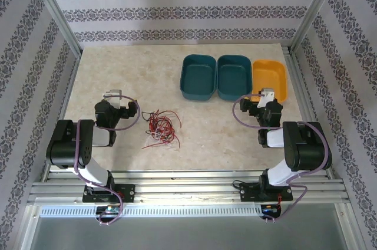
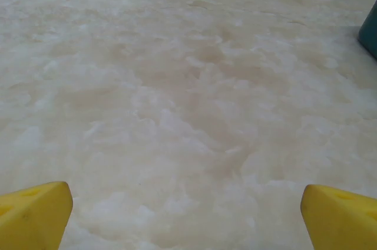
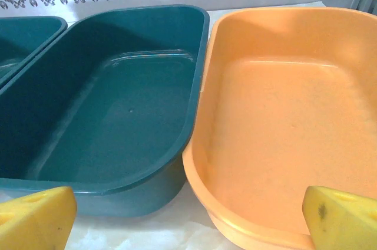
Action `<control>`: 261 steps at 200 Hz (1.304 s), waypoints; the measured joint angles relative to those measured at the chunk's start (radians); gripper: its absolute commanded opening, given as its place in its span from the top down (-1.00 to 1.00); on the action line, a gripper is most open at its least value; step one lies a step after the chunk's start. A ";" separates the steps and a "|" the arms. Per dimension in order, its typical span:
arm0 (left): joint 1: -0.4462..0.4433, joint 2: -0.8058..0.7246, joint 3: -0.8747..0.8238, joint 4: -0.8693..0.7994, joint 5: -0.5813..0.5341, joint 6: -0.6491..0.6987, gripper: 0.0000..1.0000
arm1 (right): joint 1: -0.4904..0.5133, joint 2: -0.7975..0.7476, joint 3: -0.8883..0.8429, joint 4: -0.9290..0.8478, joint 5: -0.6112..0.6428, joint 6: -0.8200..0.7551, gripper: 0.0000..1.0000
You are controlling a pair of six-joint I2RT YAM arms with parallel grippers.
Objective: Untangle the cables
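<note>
A teal tub (image 1: 198, 79), second teal tub (image 1: 234, 78) and orange tub (image 1: 271, 76) stand in a row. A marbled tabletop (image 1: 118, 67) bears them.

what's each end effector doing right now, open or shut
left end effector: open, holding nothing
right end effector: open, holding nothing

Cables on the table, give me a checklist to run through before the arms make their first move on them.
1. Cables lying free on the table, tangled: ok.
2. Left gripper open, empty: ok.
3. Right gripper open, empty: ok.
4. Left gripper aimed at the cables: not ok, it faces bare table.
5. Right gripper aimed at the cables: not ok, it faces the teal bin and orange bin.
6. Which strand crosses which: cannot tell.
</note>
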 measured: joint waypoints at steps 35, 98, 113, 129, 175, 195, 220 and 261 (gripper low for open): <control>0.000 0.000 -0.023 0.028 0.004 0.005 -0.99 | 0.000 0.000 0.000 0.000 0.000 0.000 -0.96; 0.000 0.000 -0.003 0.005 0.047 0.019 -0.99 | 0.000 0.000 0.000 0.000 0.000 0.000 -0.96; 0.000 0.000 -0.003 0.003 0.050 0.020 -0.99 | 0.000 0.000 0.000 0.000 0.000 0.000 -0.96; 0.000 0.000 -0.003 0.003 0.053 0.020 -0.99 | 0.000 0.000 0.000 0.000 0.000 0.000 -0.96; 0.000 0.000 -0.002 0.003 0.053 0.022 -0.99 | 0.000 0.000 0.000 0.000 0.000 0.000 -0.96; 0.000 0.000 -0.002 0.003 0.053 0.023 -0.99 | 0.000 0.000 0.000 0.000 0.000 0.000 -0.96; 0.000 0.000 -0.002 0.003 0.053 0.023 -0.99 | 0.000 0.000 0.000 -0.001 0.000 0.000 -0.96; 0.000 0.000 -0.002 0.003 0.053 0.023 -0.99 | 0.000 0.000 0.000 -0.004 0.005 0.000 -0.96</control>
